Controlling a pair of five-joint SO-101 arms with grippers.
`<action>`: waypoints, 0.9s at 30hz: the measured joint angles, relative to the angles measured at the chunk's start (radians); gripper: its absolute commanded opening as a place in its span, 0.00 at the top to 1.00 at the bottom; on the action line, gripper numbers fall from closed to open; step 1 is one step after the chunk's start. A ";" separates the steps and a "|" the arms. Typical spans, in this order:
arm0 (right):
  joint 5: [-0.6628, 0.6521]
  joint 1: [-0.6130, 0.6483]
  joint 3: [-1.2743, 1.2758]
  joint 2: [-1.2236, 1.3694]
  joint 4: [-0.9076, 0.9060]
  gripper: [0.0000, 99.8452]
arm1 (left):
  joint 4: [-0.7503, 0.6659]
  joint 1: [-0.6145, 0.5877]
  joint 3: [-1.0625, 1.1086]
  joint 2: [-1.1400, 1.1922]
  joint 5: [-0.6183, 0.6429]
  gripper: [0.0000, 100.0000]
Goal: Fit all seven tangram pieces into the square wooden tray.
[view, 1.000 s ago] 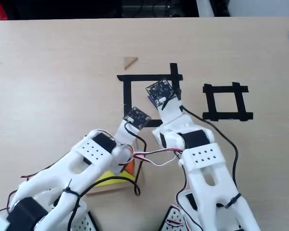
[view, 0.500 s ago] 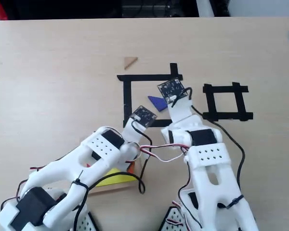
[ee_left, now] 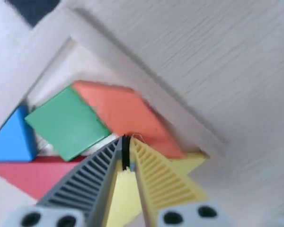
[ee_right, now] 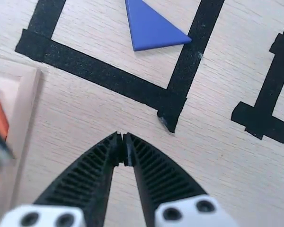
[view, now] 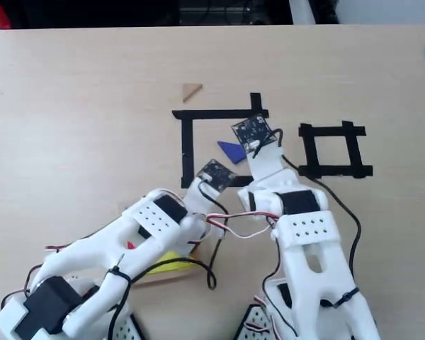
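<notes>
The square wooden tray (ee_left: 146, 80) holds an orange parallelogram (ee_left: 128, 113), a green square (ee_left: 66, 122), a blue triangle (ee_left: 12, 142), a red piece (ee_left: 33, 172) and a yellow piece (ee_left: 123, 198). My left gripper (ee_left: 125, 142) is shut, its tips low over the seam between the orange and yellow pieces. A dark blue triangle (ee_right: 151, 28) lies flat inside a black tape square (ee_right: 104, 73). Just outside that square's corner my right gripper (ee_right: 121, 138) is shut and holds nothing. In the high view the left arm (view: 156, 219) covers most of the tray (view: 159, 278), and a tan triangle (view: 191, 91) lies farther back.
A second, smaller tape square (view: 334, 150) sits to the right of the right arm (view: 297, 227). Loose cables hang between the two arms. The far left corner of the table (view: 92, 85) is bare wood. The tray's corner (ee_right: 23, 118) appears in the right wrist view.
The right arm swung slightly to the right and uncovered the dark blue triangle. The left arm slid forward over the tray toward the tape square, hiding the orange piece in the high view.
</notes>
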State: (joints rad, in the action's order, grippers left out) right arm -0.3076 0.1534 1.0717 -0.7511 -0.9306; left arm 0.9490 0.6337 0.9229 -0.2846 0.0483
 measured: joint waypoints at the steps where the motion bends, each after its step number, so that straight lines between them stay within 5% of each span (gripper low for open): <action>1: 0.000 0.000 0.000 0.000 0.000 0.99 | 0.020 -0.020 0.000 0.000 0.000 0.97; 10: 0.000 0.000 0.000 0.000 0.000 0.99 | 0.044 -0.086 0.009 -0.066 -0.020 0.97; 27: 0.000 0.000 0.000 0.000 0.000 0.99 | -0.005 -0.032 -0.037 0.115 -0.028 0.97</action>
State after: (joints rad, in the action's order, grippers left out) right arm -0.3076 0.1534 1.0717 -0.7511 -0.9306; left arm 0.9444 0.6015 0.8861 -0.1695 0.0207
